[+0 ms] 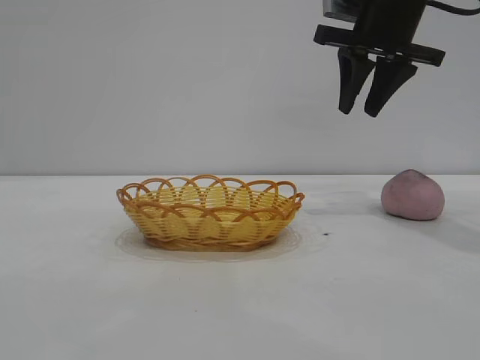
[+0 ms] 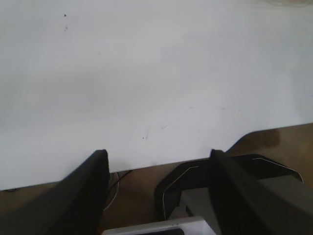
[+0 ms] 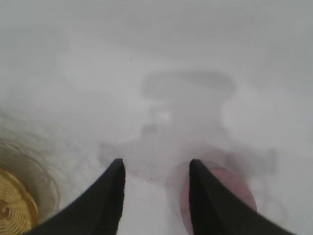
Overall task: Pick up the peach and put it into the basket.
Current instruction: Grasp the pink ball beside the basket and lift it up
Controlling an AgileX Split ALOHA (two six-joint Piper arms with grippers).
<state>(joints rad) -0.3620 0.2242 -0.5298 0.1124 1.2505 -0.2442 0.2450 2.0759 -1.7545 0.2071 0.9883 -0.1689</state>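
Note:
The pink-mauve peach (image 1: 412, 196) lies on the white table at the right. The yellow wicker basket (image 1: 210, 213) with an orange looped rim stands at the table's middle, empty. My right gripper (image 1: 360, 112) hangs open and empty high above the table, up and a little left of the peach. In the right wrist view the gripper (image 3: 156, 164) shows its jaws spread, with the peach (image 3: 239, 188) partly hidden behind one finger and the basket's edge (image 3: 14, 208) at the side. My left gripper (image 2: 159, 154) is open over the table's near edge.
The white table (image 1: 75, 300) spreads all round the basket and peach. In the left wrist view the table's edge (image 2: 146, 169), a brown floor and part of the arm's base show below the fingers.

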